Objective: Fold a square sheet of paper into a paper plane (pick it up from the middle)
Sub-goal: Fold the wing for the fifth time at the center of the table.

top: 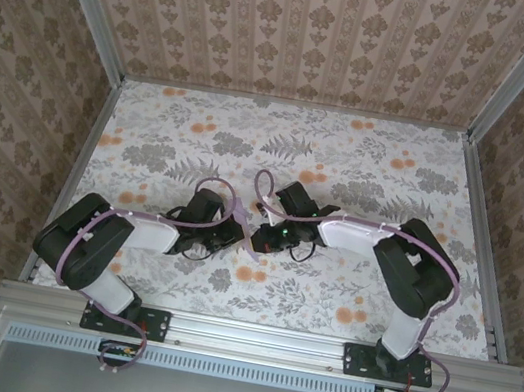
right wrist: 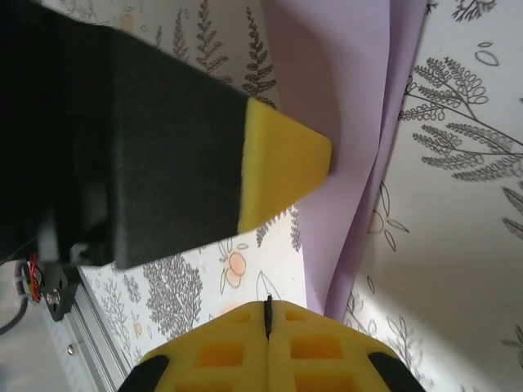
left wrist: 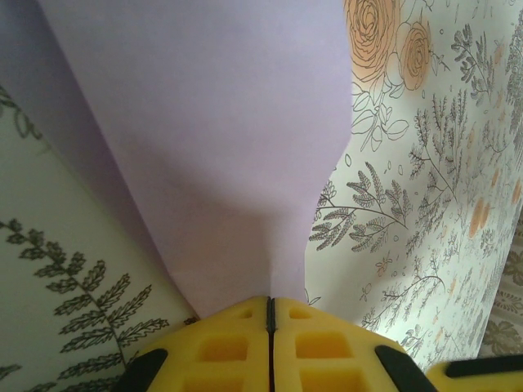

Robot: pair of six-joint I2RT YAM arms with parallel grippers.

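The floral tablecloth [top: 369,164] covers the table. The left arm [top: 134,229] and right arm [top: 377,237] reach inward and meet near its middle. Between them hangs the lilac sheet of paper [left wrist: 212,147], lifted off the cloth and bent into two layers. The left gripper [left wrist: 270,314] is clamped on its edge, the paper rising straight out of the seam. The right gripper [right wrist: 267,314] is closed too, the sheet ending just beside its pads; whether it is nipped there cannot be told.
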